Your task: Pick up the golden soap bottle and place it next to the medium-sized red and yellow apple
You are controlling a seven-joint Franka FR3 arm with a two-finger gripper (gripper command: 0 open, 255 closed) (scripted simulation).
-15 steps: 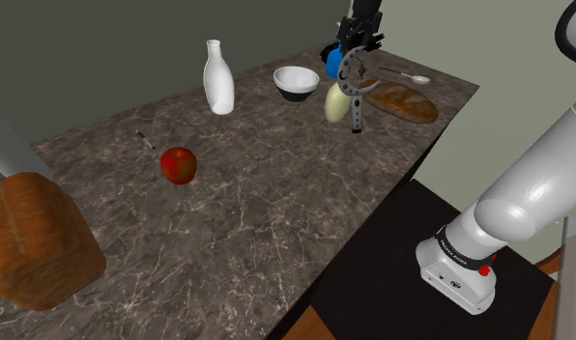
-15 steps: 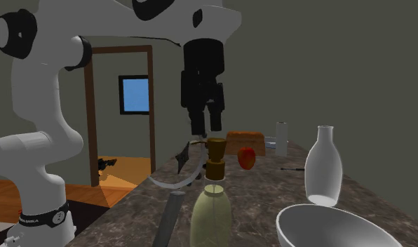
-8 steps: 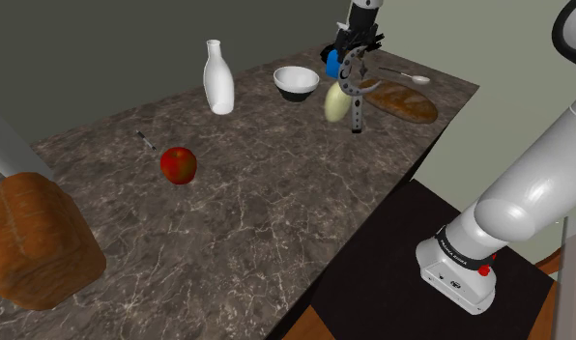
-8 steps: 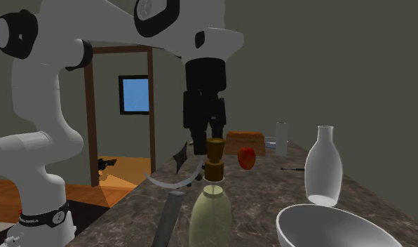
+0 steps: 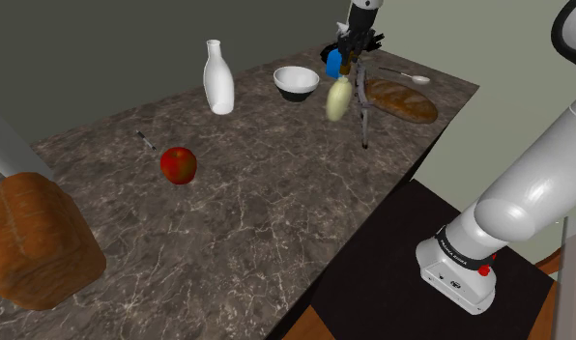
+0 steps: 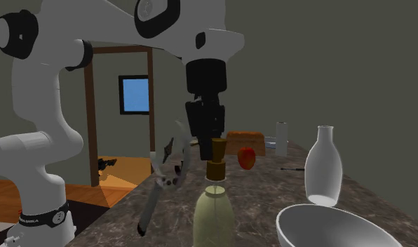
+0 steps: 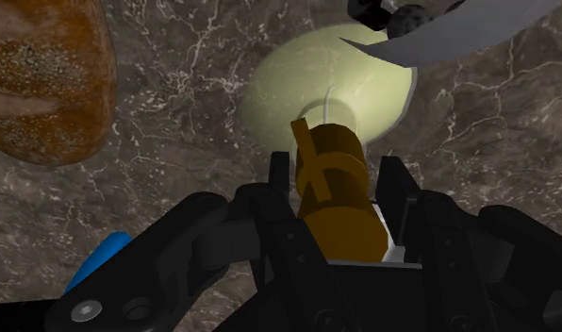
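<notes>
My black pincer grips the brown pump of the round, pale yellow soap bottle. The table is dark, veiny stone.

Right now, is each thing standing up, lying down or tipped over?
soap bottle: standing upright
gripper: at the soap bottle's pump
apple: sitting upright
white bottle: standing upright
bowl: right way up
grey tool: tilted
flat bread: lying flat
</notes>
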